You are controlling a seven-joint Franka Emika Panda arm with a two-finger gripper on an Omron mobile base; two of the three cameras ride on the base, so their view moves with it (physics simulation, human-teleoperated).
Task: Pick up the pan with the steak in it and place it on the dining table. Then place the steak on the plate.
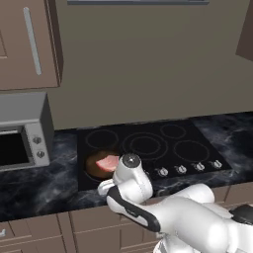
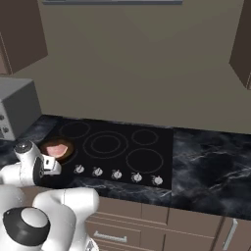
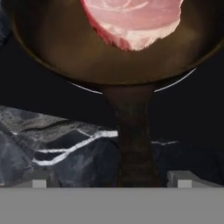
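A dark pan (image 1: 99, 164) is seen resting on the front left ring of a black glass stovetop (image 1: 163, 143), with a slab of pink steak (image 1: 107, 162) lying flat inside it. The stovetop is set into a black marble counter (image 1: 39, 180) veined in grey, and a row of knobs (image 1: 190, 168) is lined up along its front edge.

From the right base view, the pan (image 2: 55, 147) and steak (image 2: 55, 149) are found at the near left corner of the stovetop (image 2: 122, 147), just beyond the white arm's wrist. A grey microwave (image 1: 24, 131) is placed on the counter to the left of the stovetop, below a brown wall cabinet (image 1: 27, 42). Brown drawers (image 2: 147, 223) are fitted beneath the counter (image 2: 211, 166).

In the hand view, the pan (image 3: 70, 48) is shown close up, its handle (image 3: 133, 140) running straight down from the rim toward the camera, across the edge of the stovetop (image 3: 39, 92) and over the marble (image 3: 52, 148). The steak (image 3: 131, 19) is seen at the top, well inside the pan's rim. The gripper (image 3: 111, 183) is held wide open, its two fingertips (image 3: 179, 181) set on either side of the handle's end, with a gap left on each side. Nothing is gripped. Whether the fingertips are level with the handle or above it cannot be told.
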